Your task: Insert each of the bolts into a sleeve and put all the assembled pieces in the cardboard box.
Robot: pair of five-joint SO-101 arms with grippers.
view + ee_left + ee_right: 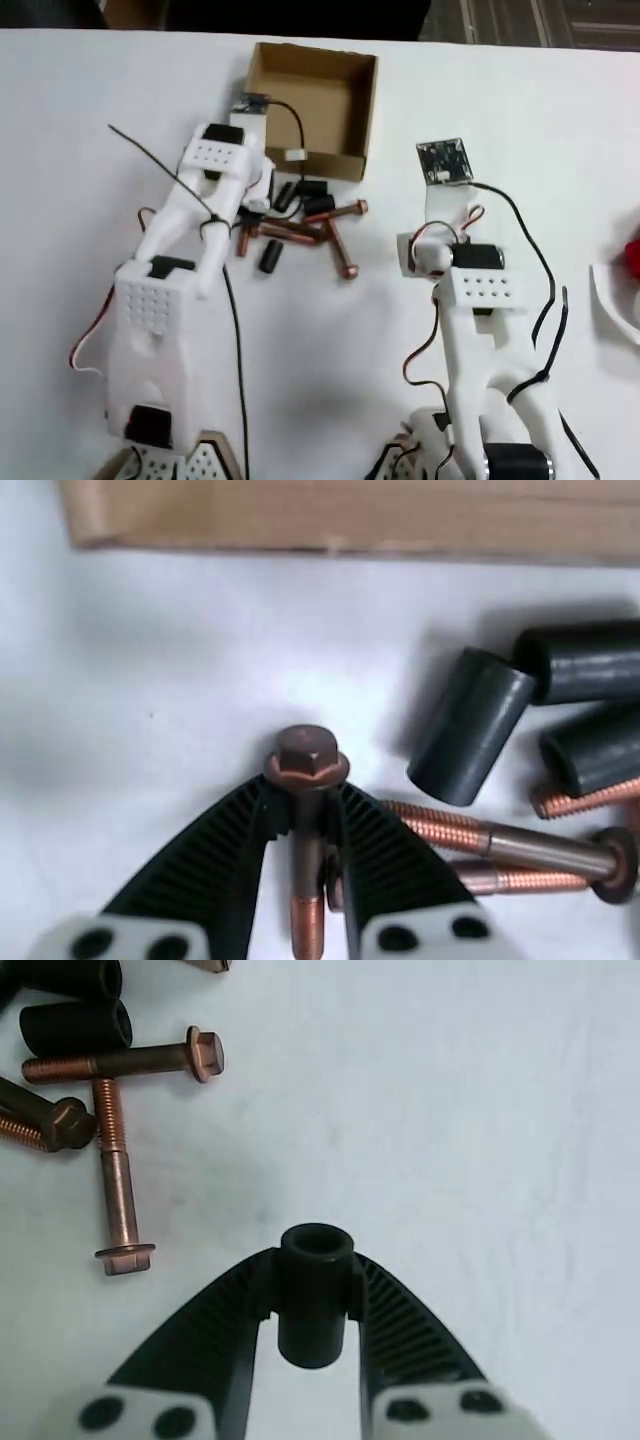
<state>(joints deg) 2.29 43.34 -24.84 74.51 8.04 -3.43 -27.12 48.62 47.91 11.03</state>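
Table: white table [120,90] carried the parts before the cardboard box [322,160].
Bolt: copper bolt [307,765] sat clamped in the left gripper [305,800], shank along the fingers [230,850], head past their tips.
Sleeve: black sleeve [316,1290] was pinched by the right gripper [315,1275], bore facing outward, well apart from the bolt.
Pile: loose bolts and sleeves [305,225] lay nearest the left arm.

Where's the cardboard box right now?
In the high view, the cardboard box sits far back on the table, just beyond the bolts and sleeves.
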